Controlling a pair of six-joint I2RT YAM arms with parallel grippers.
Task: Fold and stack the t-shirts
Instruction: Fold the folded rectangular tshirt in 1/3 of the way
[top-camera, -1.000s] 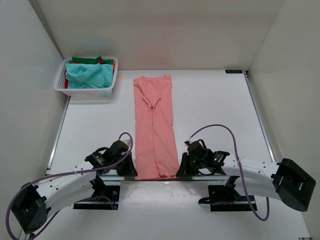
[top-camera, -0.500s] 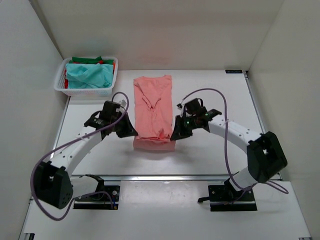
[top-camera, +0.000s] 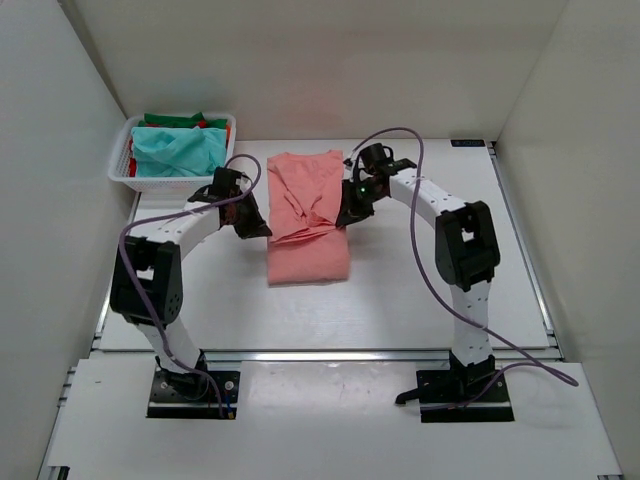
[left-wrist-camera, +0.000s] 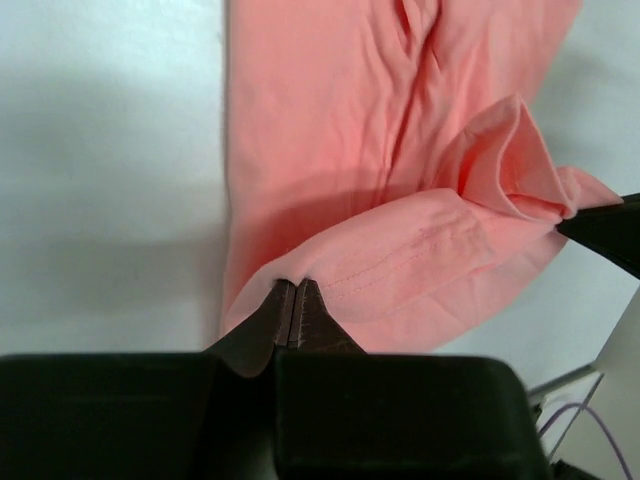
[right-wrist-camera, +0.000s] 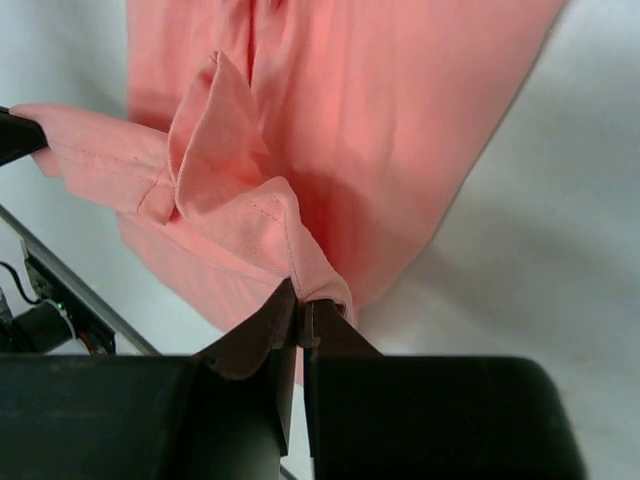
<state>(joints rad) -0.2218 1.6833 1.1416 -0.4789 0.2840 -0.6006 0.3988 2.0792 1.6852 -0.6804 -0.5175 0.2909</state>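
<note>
The salmon-pink shirt (top-camera: 307, 245) lies at mid-desk (top-camera: 430, 280), with its hem edge raised over the body toward the collar. The left fingers (left-wrist-camera: 282, 318) and right fingers (right-wrist-camera: 280, 322) are each pressed together on one corner of that stitched hem. Expect light, limp cloth that sags and creases between grips. Hold it at the seamed corners, where the fabric is doubled, and keep the edge taut. The teal shirt (top-camera: 180, 150) lies in the basket (top-camera: 170, 184). No label or writing is legible.

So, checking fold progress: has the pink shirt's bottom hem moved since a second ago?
Yes. The hem left the near edge of the table, moving away toward the basket.
</note>
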